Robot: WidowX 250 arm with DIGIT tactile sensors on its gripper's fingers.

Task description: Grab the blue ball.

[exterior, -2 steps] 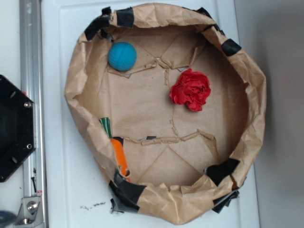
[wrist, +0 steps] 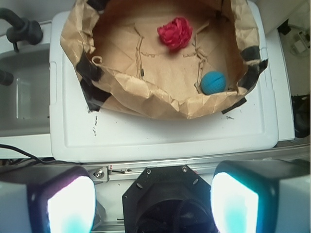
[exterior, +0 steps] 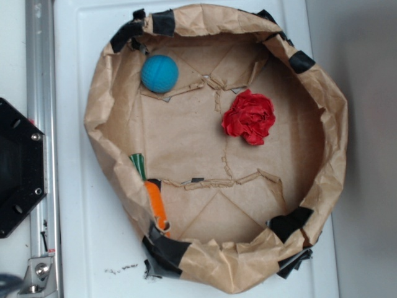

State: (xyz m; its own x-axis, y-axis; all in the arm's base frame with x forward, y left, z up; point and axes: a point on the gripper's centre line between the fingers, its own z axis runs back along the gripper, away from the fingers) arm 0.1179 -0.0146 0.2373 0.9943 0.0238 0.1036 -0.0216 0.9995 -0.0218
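No writing is readable. The blue ball [exterior: 159,73] lies in a crumpled brown paper basin [exterior: 338,133] on the white tabletop [exterior: 93,242]. The claw [wrist: 153,203] hangs wide open and empty, well apart from it.

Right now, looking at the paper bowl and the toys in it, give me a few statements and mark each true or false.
1. The blue ball lies inside the paper bowl. True.
2. The pincer is shut on the ball. False: it is open and far from the bowl.
3. The red ruffled lump touches the ball. False: they lie well apart.
4. An orange carrot toy rests against the bowl's wall. True.
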